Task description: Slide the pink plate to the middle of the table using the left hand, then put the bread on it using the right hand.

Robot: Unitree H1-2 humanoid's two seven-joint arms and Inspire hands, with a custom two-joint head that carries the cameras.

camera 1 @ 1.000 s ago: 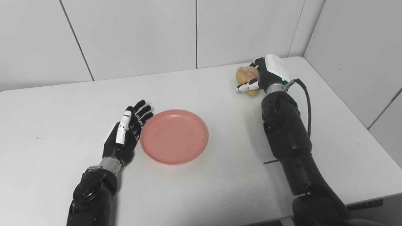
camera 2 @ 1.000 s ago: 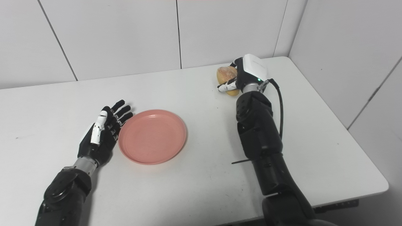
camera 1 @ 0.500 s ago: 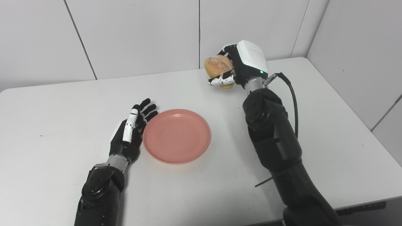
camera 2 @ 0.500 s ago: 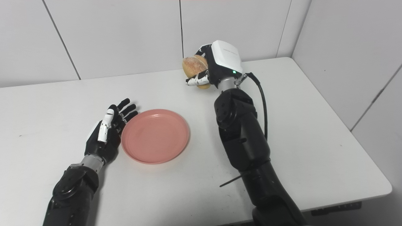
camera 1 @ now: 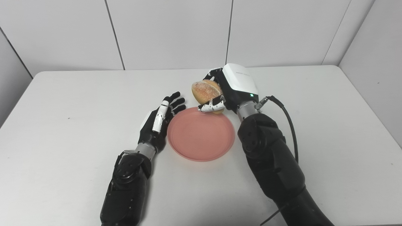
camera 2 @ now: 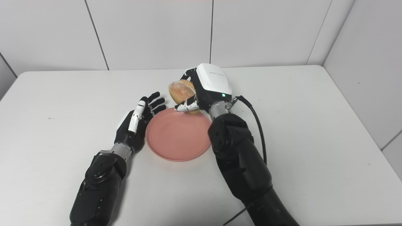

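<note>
Now R hand (camera 1: 234, 91) grips bread (camera 1: 205, 91) over plate (camera 1: 201, 138).

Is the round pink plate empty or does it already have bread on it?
Empty. The round pink plate shows only bare surface; the crusty bread roll is held in the right hand above its far rim.

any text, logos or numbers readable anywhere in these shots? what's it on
None can be read.
A faint line of small grey print sits on the white back cover of the right hand, which holds the bread: too small and blurred to make out.
The pink plate, the left hand and the table show no text.
</note>
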